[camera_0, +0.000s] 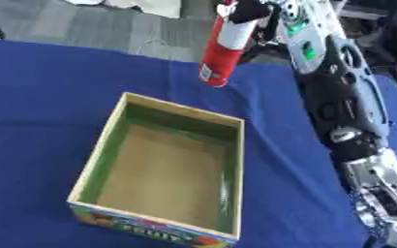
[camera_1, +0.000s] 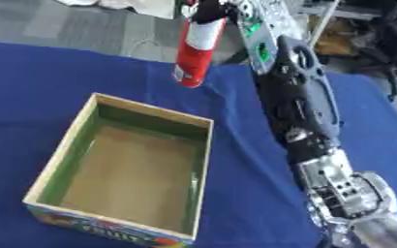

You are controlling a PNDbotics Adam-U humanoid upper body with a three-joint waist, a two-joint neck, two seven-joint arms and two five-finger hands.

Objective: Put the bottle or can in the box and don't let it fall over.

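A blue tablecloth (camera_0: 41, 97) is filling most of the frame. One open cardboard box (camera_0: 164, 169), green-lined with fruit print on its near wall, is sitting empty in the lower centre. One arm, the right one, is stretching from the lower right up to the top centre. There its right hand (camera_0: 251, 10) is curling its fingers round the top of the one red can (camera_0: 222, 52), a tall tube with a white band. The can is hanging tilted above the cloth, just beyond the box's far rim and clear of it. The left hand is not showing.

The likely trouble: the can is leaning, so if it is being lowered at this angle, or catching the rim, it may topple on the box floor.
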